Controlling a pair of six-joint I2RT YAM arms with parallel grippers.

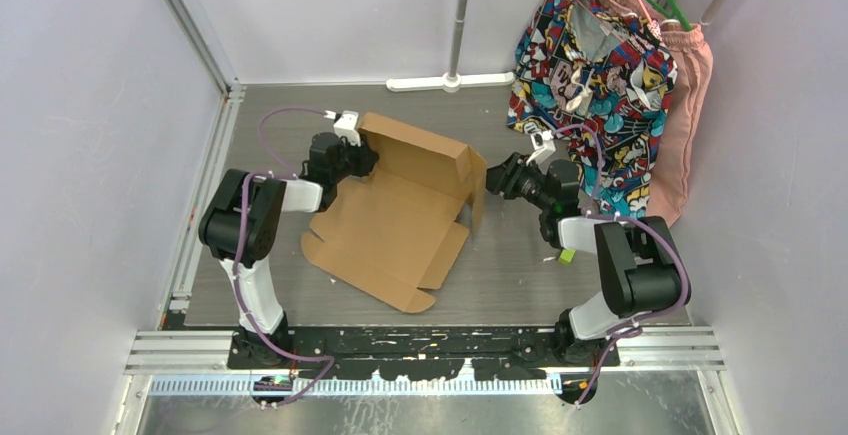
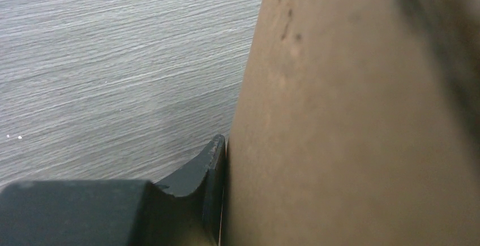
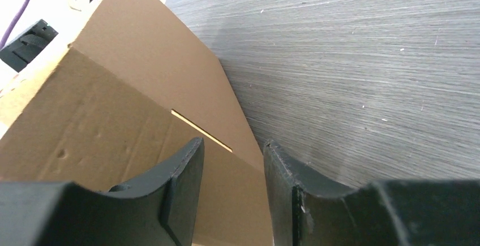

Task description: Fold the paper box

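The half-folded box (image 1: pixel 400 220) lies mid-table (image 1: pixel 510 280), its far and right walls raised. The left gripper (image 1: pixel 362 158) clamps the far wall's left end, one finger (image 2: pixel 212 167) flat against cardboard. The right gripper (image 1: pixel 492 177) stands part open, jaws at the right wall's outer face without pinching it.

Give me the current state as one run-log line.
paper box: partly folded, back and right walls raised | left gripper: shut on back wall's left end | right gripper: open at right wall

Left arm (image 1: pixel 245 220), right arm (image 1: pixel 625 255) black-white; purple cables (image 1: pixel 300 108); dark fingers (image 3: pixel 181 184).
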